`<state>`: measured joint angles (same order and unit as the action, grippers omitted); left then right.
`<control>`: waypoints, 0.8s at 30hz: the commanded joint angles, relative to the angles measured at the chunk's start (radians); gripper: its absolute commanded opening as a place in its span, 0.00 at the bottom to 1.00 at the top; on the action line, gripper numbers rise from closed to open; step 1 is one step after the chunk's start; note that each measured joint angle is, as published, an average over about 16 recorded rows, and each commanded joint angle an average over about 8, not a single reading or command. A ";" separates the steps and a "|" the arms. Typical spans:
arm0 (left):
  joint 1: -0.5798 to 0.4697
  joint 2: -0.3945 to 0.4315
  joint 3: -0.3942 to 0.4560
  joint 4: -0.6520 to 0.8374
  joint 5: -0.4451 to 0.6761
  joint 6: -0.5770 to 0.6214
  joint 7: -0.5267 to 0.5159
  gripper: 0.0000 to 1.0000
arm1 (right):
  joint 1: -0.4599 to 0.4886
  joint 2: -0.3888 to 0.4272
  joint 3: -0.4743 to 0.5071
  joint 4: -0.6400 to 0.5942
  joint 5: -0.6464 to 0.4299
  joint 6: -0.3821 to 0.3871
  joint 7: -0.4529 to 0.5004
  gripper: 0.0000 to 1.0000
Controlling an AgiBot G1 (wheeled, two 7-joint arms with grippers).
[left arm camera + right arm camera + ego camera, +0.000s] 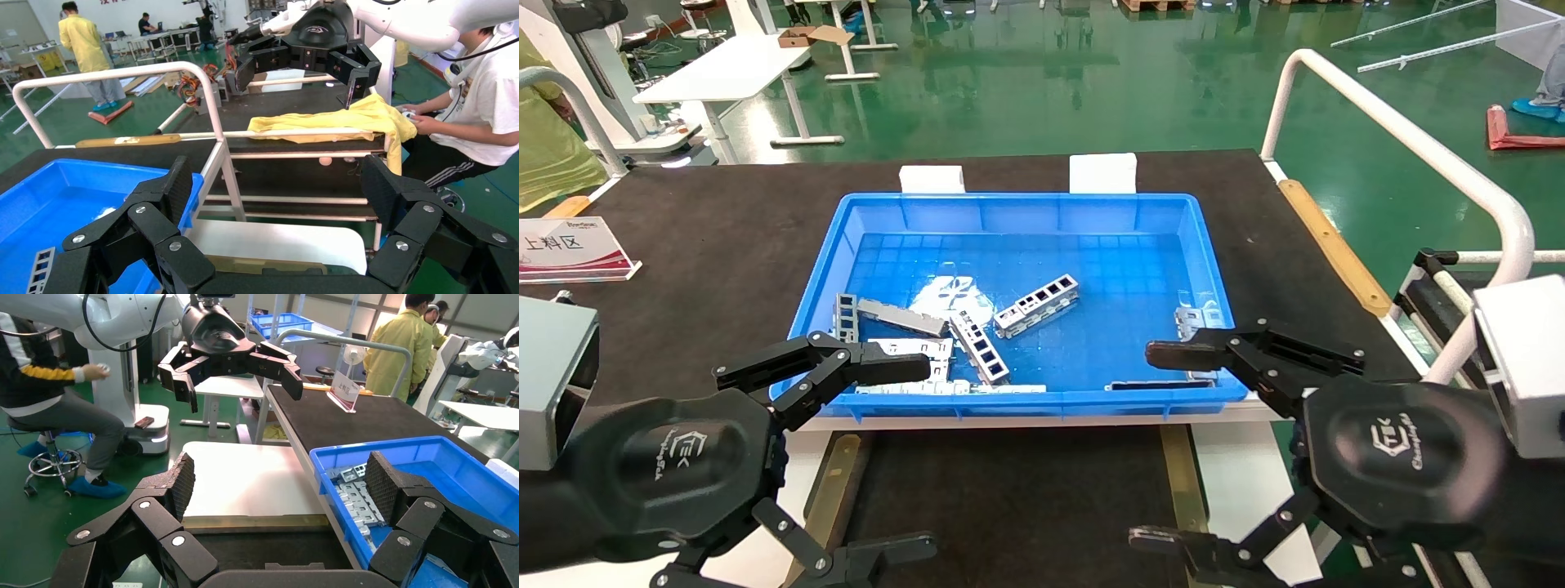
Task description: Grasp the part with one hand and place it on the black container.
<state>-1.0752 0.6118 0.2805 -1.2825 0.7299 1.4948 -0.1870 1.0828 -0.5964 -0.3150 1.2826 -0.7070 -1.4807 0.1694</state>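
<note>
Two narrow silver ladder-like parts lie in the blue bin (pixel 862 237), one (pixel 1036 305) near the middle and one (pixel 979 347) left of it. The black container (pixel 1009 498), a matte-black panel between two brass strips, lies in front of the bin; it also shows in the right wrist view (pixel 263 548). My left gripper (pixel 928 456) is open and empty over the container's left side, at the bin's front left corner. My right gripper (pixel 1144 445) is open and empty over its right side, by the bin's front right corner. Both wrist views show wide-open jaws holding nothing: left gripper (pixel 278 187), right gripper (pixel 280 481).
Flat wider silver plates (pixel 903 314) lie in the bin's front left, also in the right wrist view (pixel 358 499). A white rail (pixel 1410 139) runs along the table's right side. A sign (pixel 568 249) stands at far left. White borders (pixel 1238 482) flank the brass strips (pixel 1181 482).
</note>
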 commanded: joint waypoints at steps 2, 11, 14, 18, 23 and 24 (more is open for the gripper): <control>0.000 0.000 0.000 0.000 0.000 0.000 0.000 1.00 | 0.000 0.000 0.000 0.000 0.000 0.000 0.000 1.00; 0.000 0.000 0.000 0.000 0.000 0.000 0.000 1.00 | 0.000 0.000 0.000 0.000 0.000 0.000 0.000 1.00; 0.000 0.000 0.000 0.000 0.000 0.000 0.000 1.00 | 0.000 0.000 0.000 0.000 0.000 0.000 0.000 1.00; 0.000 0.000 0.000 0.000 0.000 0.000 0.000 1.00 | 0.000 0.000 0.000 0.000 0.000 0.000 0.000 1.00; 0.000 0.000 0.000 0.000 0.000 0.000 0.000 1.00 | 0.000 0.000 0.000 0.000 0.000 0.000 0.000 1.00; 0.000 0.000 0.000 0.000 0.000 0.000 0.000 1.00 | 0.000 0.000 0.000 0.000 0.000 0.000 0.000 1.00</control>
<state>-1.0752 0.6119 0.2805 -1.2825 0.7299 1.4948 -0.1870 1.0827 -0.5964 -0.3150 1.2826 -0.7071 -1.4807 0.1694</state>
